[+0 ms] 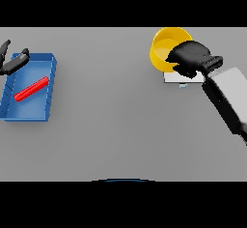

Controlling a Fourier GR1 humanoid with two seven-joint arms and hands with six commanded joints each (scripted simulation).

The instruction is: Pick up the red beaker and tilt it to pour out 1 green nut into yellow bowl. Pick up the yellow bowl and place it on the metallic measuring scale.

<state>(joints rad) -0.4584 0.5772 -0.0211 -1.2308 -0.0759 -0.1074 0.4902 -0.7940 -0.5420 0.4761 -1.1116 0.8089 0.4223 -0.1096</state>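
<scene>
**Yellow bowl held above the scale**

The round yellow bowl (164, 48) is held above the flat white metallic measuring scale (174, 78) near the table's (116, 125) far right edge. The right hand (190, 58) is wrapping its fingers around the bowl's rim. By the left edge, the left hand (12, 63) is hovering, fingers relaxed, over a blue rectangular tray (48, 63) holding a red beaker (31, 89) lying flat.

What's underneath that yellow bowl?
A pale flat scale shows below the bowl, which is held above it. The right hand covers the bowl's near side, so the rest of the scale is hidden.
</scene>
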